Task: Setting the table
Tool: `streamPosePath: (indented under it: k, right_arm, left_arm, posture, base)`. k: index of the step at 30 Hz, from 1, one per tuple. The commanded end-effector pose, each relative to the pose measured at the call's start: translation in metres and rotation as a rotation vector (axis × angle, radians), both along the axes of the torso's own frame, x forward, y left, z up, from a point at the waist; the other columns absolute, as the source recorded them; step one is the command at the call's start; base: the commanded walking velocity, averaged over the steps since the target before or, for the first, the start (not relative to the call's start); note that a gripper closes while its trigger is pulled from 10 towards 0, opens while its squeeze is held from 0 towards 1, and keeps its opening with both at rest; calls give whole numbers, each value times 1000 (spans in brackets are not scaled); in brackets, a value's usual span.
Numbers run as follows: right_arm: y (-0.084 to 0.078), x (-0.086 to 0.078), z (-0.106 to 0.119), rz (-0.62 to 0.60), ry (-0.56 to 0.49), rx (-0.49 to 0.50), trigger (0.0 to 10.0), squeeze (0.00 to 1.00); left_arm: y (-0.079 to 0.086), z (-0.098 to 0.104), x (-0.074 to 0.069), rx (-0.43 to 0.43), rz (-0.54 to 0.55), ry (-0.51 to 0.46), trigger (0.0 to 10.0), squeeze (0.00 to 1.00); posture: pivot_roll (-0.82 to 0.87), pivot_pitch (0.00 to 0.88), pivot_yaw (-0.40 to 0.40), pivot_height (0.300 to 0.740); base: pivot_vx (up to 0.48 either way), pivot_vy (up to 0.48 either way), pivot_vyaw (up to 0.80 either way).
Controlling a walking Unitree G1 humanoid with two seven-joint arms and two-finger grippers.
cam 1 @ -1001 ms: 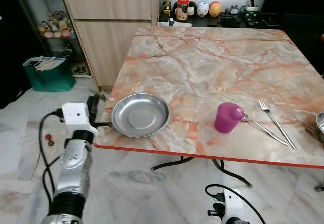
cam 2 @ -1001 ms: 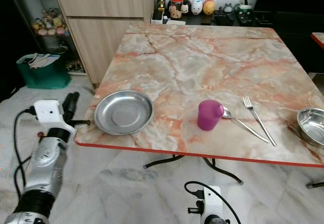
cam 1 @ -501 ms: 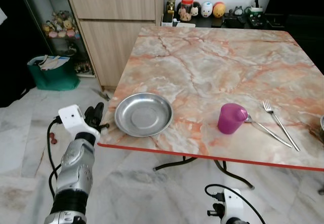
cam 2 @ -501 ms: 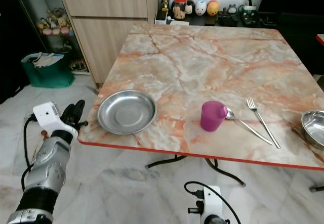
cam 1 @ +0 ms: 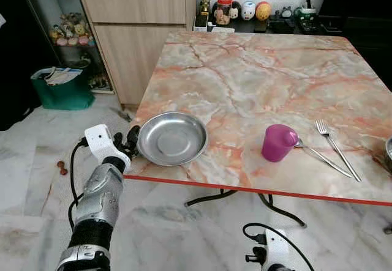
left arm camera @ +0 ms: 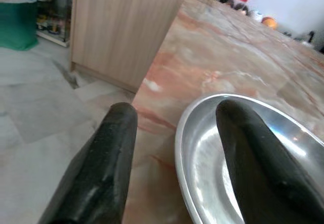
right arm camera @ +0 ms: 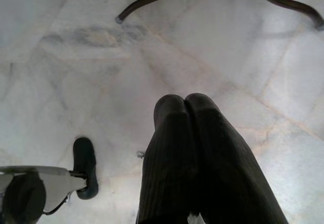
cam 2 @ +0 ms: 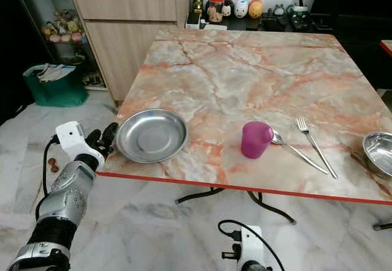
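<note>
1. Your left hand (cam 1: 127, 144) sits at the bench's near left corner with its fingers (left arm camera: 109, 168) spread wide; in the wrist view one finger is over the plate's rim and the other is outside it, over the bench edge.
2. The steel plate (cam 1: 172, 138) lies flat just beside that hand, close to the red front edge of the bench (cam 1: 257, 69).
3. To the plate's right the marble is open as far as the purple cup (cam 1: 277, 142), which stands upright near the front edge.
4. A spoon (cam 1: 315, 155) lies just right of the cup, and a fork (cam 1: 335, 148) lies beside the spoon.
5. A steel bowl (cam 2: 378, 153) sits at the far right edge.
6. Your right hand (right arm camera: 186, 107) hangs below the bench over the tiled floor (right arm camera: 61, 72), fingers pressed together and holding nothing.
</note>
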State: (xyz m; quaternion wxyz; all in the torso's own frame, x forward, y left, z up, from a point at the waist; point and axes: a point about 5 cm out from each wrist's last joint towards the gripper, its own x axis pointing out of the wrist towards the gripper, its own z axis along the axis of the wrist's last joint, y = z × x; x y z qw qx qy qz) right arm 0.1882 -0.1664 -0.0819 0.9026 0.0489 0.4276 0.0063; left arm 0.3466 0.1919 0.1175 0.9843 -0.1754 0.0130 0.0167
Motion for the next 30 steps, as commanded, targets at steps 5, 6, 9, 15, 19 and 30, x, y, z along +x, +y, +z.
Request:
streamPosePath:
  k: [5,6,9,15,19,30]
  right_arm:
    - [5,2,0,2,10,-2,10000,0]
    - [5,3,1,2,8,-1,10000,0]
    - [9,5,1,5,5,1,10000,0]
    - [14,5,1,8,5,3,10000,0]
    - [15,6,2,8,3,3,10000,0]
    - [12,12,5,13,-11,4,10000,0]
  left_arm:
    - [1,-1,7,-7,20,43,10000,0]
    - [1,-2,8,-11,27,50,10000,0]
    - [-1,-5,10,-7,22,79,10000,0]
    - [-5,-10,12,7,-13,134,10000,0]
    - [-4,-11,13,18,-19,141,10000,0]
    - [-8,-14,14,47,-68,180,10000,0]
  posture:
    - [14,53,16,740]
    - [14,53,16,740]
    - [18,52,15,740]
    - [13,46,18,740]
    - [12,38,20,740]
    - [19,31,17,740]
  base:
    - [0,0,0]
    - [0,0,0]
    - [0,0,0]
    - [0,0,0]
    - [0,0,0]
    - [0,0,0]
